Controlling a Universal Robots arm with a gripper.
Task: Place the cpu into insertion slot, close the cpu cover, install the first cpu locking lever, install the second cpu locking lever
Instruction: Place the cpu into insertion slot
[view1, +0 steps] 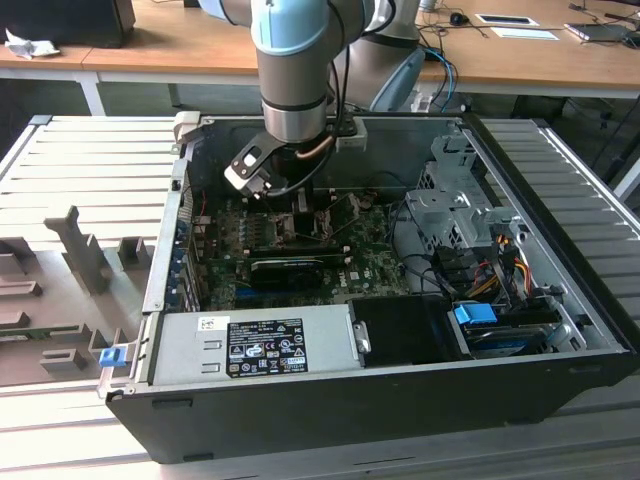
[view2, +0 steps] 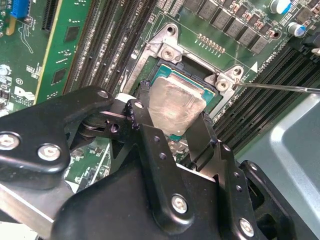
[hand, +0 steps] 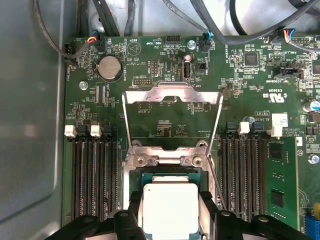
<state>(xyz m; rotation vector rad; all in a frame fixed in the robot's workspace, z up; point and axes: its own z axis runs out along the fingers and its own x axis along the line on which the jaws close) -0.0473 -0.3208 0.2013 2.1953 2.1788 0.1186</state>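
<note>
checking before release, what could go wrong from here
1. The gripper clasps the cpu at the slot; if it is tilted, it may seat crooked and damage contacts.
2. The cover stands open just past the slot, and a thin lever runs close by; the gripper could snag either when lifting.

Grey slatted table (view1: 90, 150) carries open PC case (view1: 400, 400), lying on side, mid-table. Grey holder blocks (view1: 85, 260) stand on table at exterior view's left, just beside case. Small blue clip (view1: 110, 355) at case's near corner, same side.
</note>
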